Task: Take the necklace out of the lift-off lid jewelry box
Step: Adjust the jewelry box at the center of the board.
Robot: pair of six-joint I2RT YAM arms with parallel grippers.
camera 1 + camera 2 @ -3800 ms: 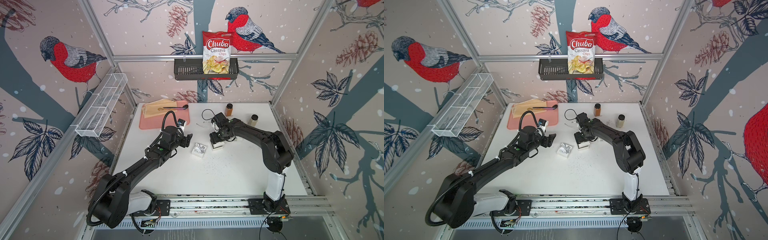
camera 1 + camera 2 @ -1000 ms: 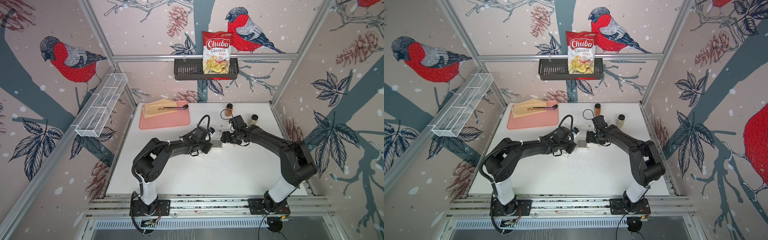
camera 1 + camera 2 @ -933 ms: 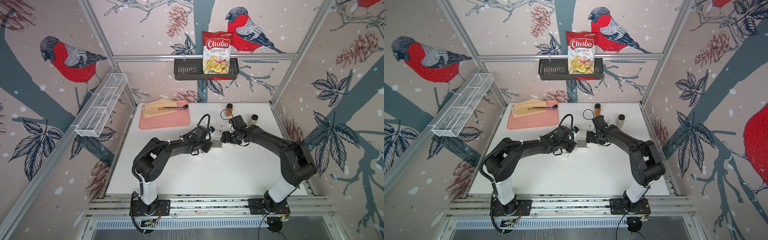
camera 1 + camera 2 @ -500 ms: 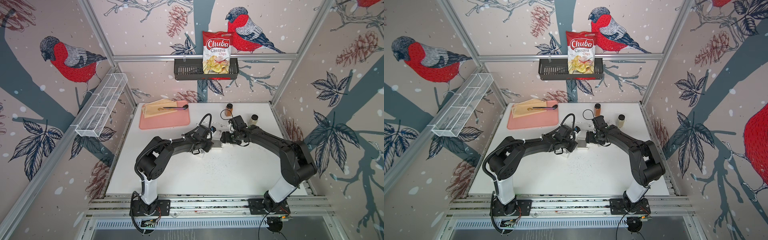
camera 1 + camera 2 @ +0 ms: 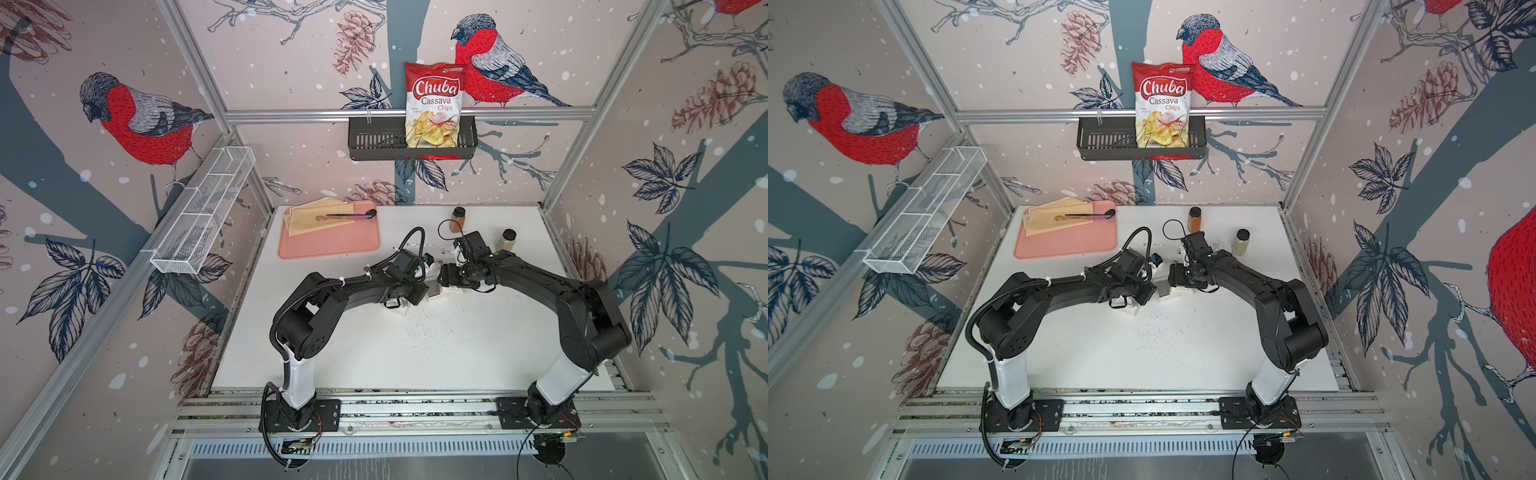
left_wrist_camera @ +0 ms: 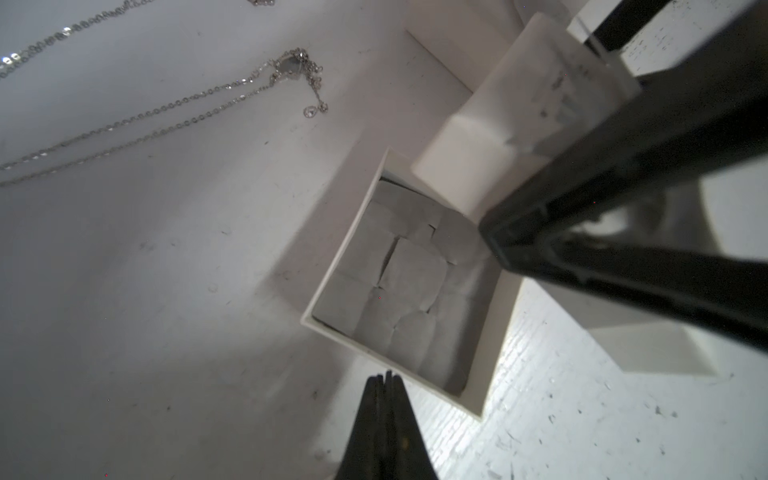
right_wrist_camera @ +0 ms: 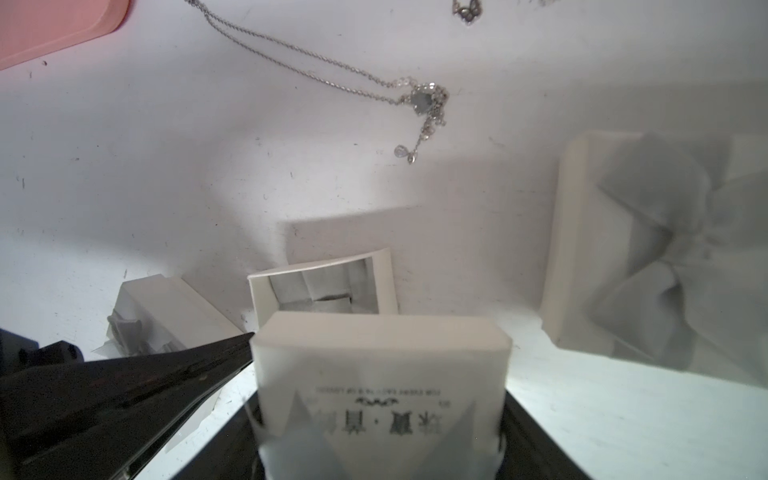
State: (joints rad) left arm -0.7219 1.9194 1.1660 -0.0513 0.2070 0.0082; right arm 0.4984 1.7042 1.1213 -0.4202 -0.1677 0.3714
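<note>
Starting at 9 o'clock, a white wire basket (image 5: 199, 216) hangs on the side wall, and a pink tray (image 5: 332, 245) sits at 11 o'clock on the desk (image 5: 415, 365). Near the desk's middle, the left gripper (image 6: 385, 376) has its jaws pressed together with nothing between them, its tip just beside the rim of the open jewelry box (image 6: 494, 332). That box stands upright on the desk with no lid on it, and only grey padding (image 6: 407, 282) shows inside. The necklace (image 6: 286, 66) is out of the box. It lies flat on the bare desk toward 12 o'clock of the box and apart from it, chain stretched out and pendant end nearest the box. At 3 o'clock of the box, the right gripper (image 7: 380, 365) clamps a white printed block (image 7: 382, 345) between widely spread jaws, and the block overlaps one edge of the box in both wrist views. A white piece topped with a bow (image 7: 665, 249) rests on the desk near it. An orange-filled spice jar (image 5: 458, 220) and a pale spice jar (image 5: 508, 240) stand at 1 o'clock, well apart from the box.
</note>
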